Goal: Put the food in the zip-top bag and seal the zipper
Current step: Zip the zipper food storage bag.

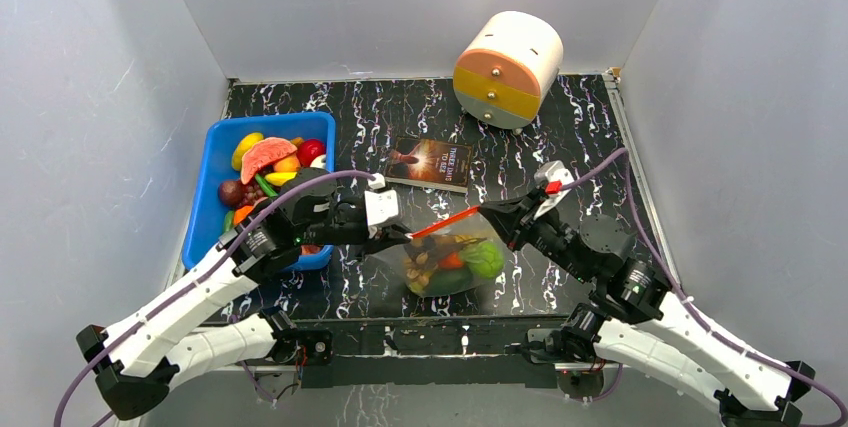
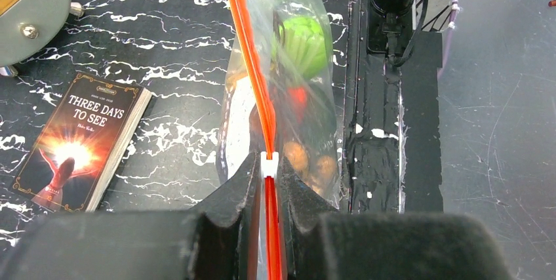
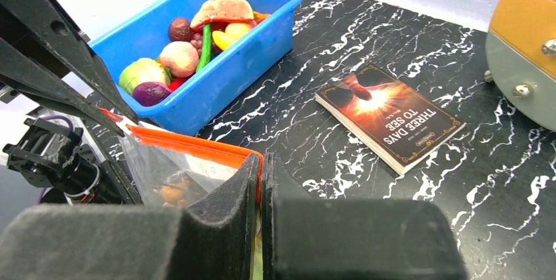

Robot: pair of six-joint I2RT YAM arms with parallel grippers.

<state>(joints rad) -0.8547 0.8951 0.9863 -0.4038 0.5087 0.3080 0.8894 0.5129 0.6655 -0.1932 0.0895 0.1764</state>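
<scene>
My left gripper point(image 2: 267, 170): clamped on the zipper's slider point(image 2: 269, 164).
My right gripper point(image 3: 261, 165): clamped on the zip-top bag point(image 3: 167, 170) corner.
Sealing: I'd slide straight, strip taut.

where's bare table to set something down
Bare table behind the book, between blue bin and round drawer box, and right of that box. Crowded in front: left claw and right claw hold the bag's zipper.
</scene>
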